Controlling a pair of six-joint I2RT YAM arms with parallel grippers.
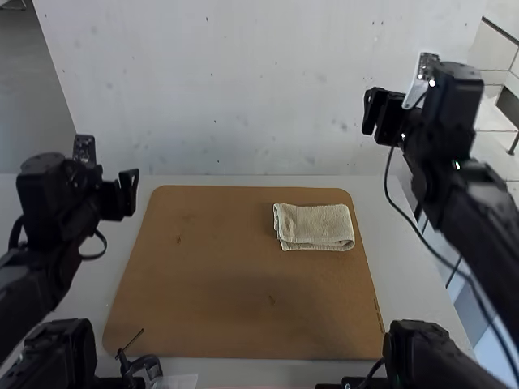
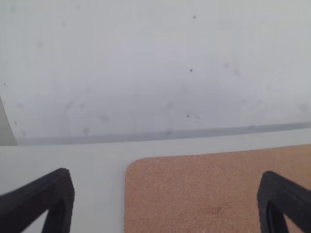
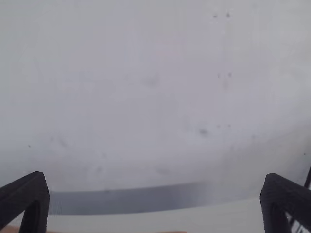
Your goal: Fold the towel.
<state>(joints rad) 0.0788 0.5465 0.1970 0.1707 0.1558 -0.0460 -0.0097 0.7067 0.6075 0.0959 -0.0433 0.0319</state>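
Folded towel on the board, nothing gripped.
The left gripper is open and holds nothing, beside the board's left edge, which leaves the work area free. Well to its right, the towel rests in a compact rectangle, directly on the board rather than in a container; its layers look slightly uneven at the left edge, though their count is hard to tell. The right gripper, also open, hangs raised beyond the towel's right side. With 0 of 2 grippers on the cloth, the fold seems finished, bar perhaps some straightening.
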